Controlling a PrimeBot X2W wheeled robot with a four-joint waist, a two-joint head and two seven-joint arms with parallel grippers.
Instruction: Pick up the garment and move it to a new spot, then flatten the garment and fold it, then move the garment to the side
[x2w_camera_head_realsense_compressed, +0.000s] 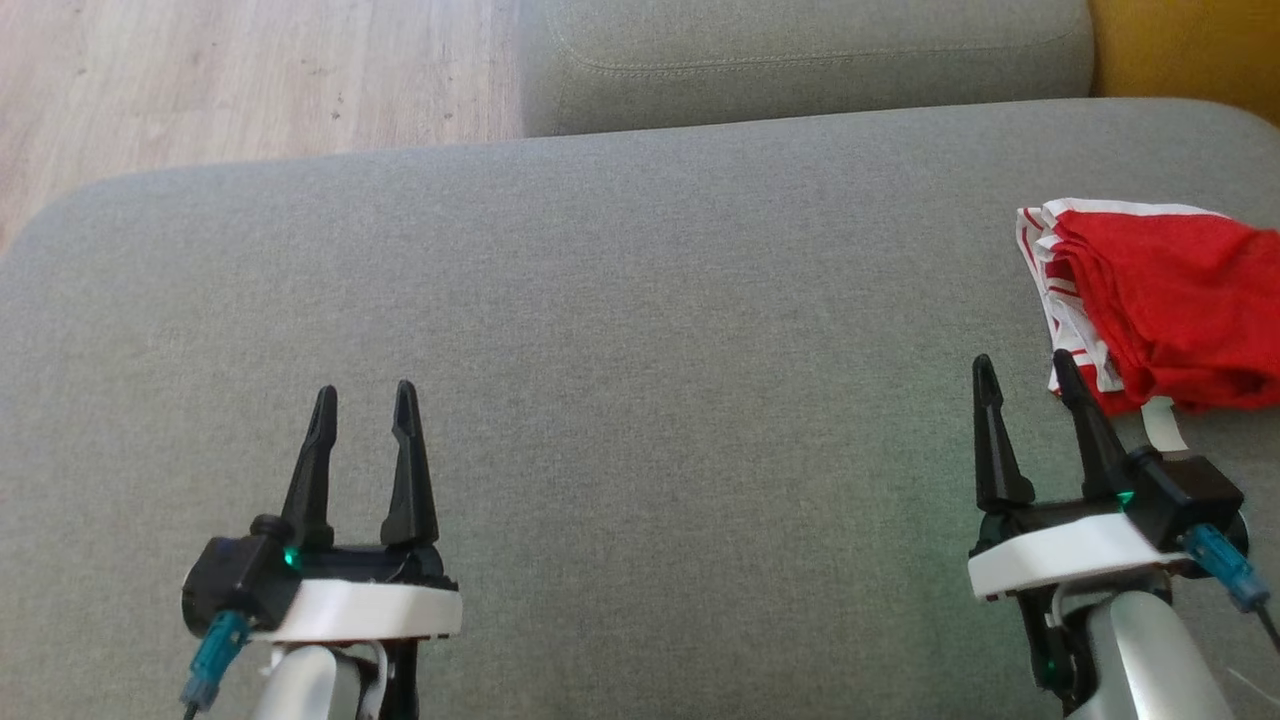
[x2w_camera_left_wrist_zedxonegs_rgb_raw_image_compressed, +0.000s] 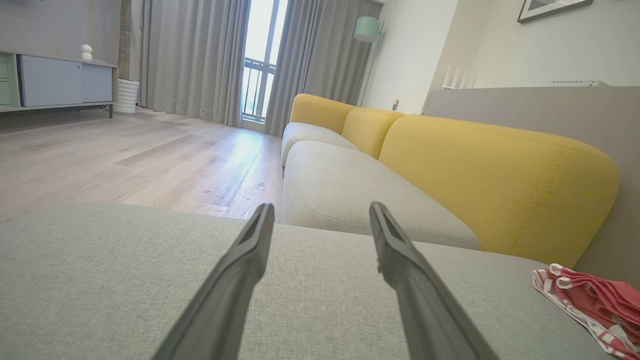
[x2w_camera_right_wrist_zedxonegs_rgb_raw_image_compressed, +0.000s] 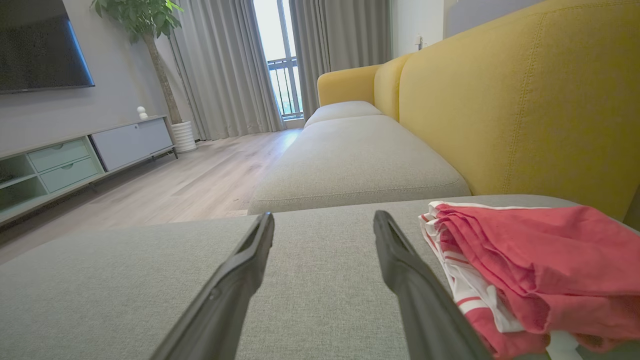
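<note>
The garment (x2w_camera_head_realsense_compressed: 1170, 300) is a red piece with white striped trim, folded into a loose bundle at the right edge of the grey sofa seat (x2w_camera_head_realsense_compressed: 640, 330). It also lies at the lower right in the left wrist view (x2w_camera_left_wrist_zedxonegs_rgb_raw_image_compressed: 595, 302) and close on the right in the right wrist view (x2w_camera_right_wrist_zedxonegs_rgb_raw_image_compressed: 530, 260). My right gripper (x2w_camera_head_realsense_compressed: 1027, 370) stands open just left of the garment's near corner, its right finger close beside the cloth, nothing between the fingers. My left gripper (x2w_camera_head_realsense_compressed: 365, 398) stands open over bare seat at the lower left, also holding nothing.
A second grey seat cushion (x2w_camera_head_realsense_compressed: 810, 60) adjoins at the back, with yellow backrests (x2w_camera_right_wrist_zedxonegs_rgb_raw_image_compressed: 520, 95) along the right. Wooden floor (x2w_camera_head_realsense_compressed: 230, 80) lies beyond the seat's far left edge. A TV cabinet (x2w_camera_right_wrist_zedxonegs_rgb_raw_image_compressed: 85, 155) and curtains stand across the room.
</note>
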